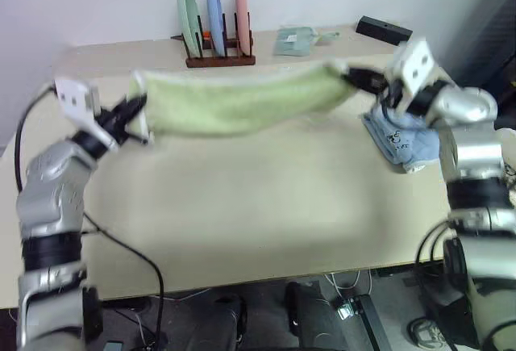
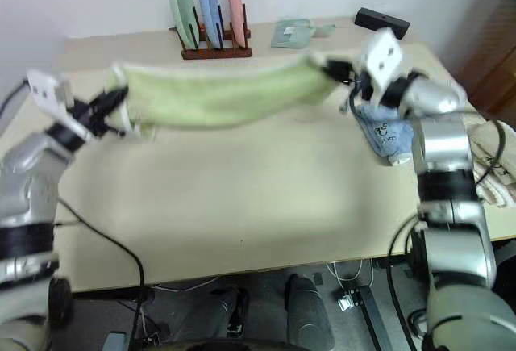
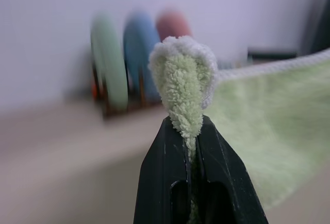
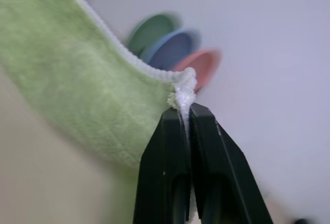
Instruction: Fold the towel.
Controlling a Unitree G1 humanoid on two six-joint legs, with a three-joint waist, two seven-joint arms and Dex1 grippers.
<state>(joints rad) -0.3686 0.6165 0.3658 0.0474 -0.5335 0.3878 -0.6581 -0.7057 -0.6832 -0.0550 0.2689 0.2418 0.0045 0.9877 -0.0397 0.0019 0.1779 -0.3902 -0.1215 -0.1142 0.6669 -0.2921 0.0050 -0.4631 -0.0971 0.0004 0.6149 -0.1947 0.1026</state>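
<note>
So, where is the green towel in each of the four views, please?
Left eye view: the towel hangs stretched between the left pincer and the right pincer.
Right eye view: the same, in front of the plate rack.
Left wrist view: a pinched corner, cloth beyond.
Right wrist view: a pinched corner, cloth alongside.
Shared landmark: the plate rack.

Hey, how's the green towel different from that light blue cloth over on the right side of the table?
The green towel hangs stretched in the air, pinched at its ends by the left gripper and the right gripper; the light blue cloth lies folded on the table, held by nothing. The towel spans far wider than the small blue cloth. The blue cloth shows a dark doodle; none shows on the towel here. Both are soft cloths.
</note>
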